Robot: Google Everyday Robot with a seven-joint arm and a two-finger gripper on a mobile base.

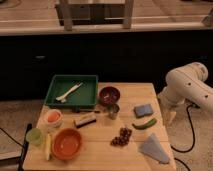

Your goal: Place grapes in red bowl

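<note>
The grapes point(121, 136) lie in a dark cluster on a pale wooden bench point(100, 156), toward its front edge and right of the middle. The bench stands on a speckled floor before a dark counter. The gripper point(170, 118) hangs just off the right edge, up and right of the grapes and well apart from them; I cannot tell how wide it stands or whether it holds anything. The red bowl point(109, 94) sits near the back edge. A green tray point(55, 81) at the back-left corner holds a white utensil point(69, 92). An orange bowl point(67, 143) sits near the front-left corner.
</note>
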